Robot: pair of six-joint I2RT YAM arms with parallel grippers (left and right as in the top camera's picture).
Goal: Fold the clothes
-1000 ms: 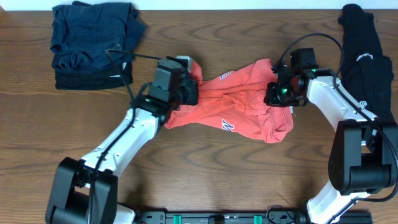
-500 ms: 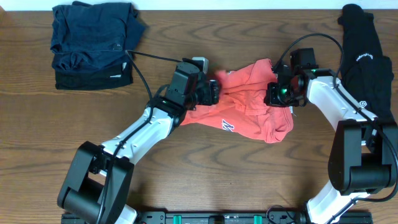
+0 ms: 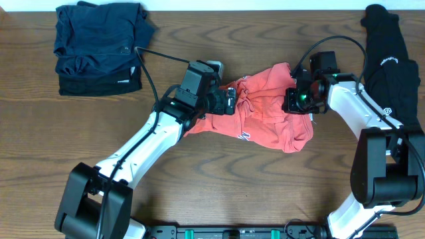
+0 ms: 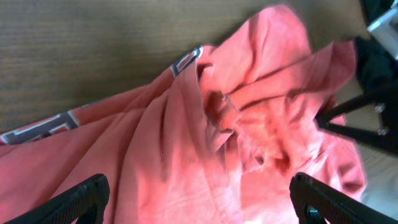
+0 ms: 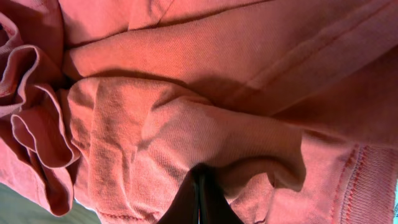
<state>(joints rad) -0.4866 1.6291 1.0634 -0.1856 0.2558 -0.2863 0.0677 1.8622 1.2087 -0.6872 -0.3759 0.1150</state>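
Now that our left gripper (image 3: pixel 230 103) has let go and stands wide open, we see the coral-red T-shirt (image 3: pixel 269 123) bunched at the middle of the table (image 3: pixel 219 192), its nine-o'clock side pushed inward and our right gripper (image 3: pixel 293 101) clenched on its two-o'clock fold, so we judge smoothing comes next.

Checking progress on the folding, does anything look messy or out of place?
The coral-red T-shirt is bunched and wrinkled mid-table, not laid flat. The black garment sprawls unfolded along the right edge. The dark blue pile, top left, looks tidy.
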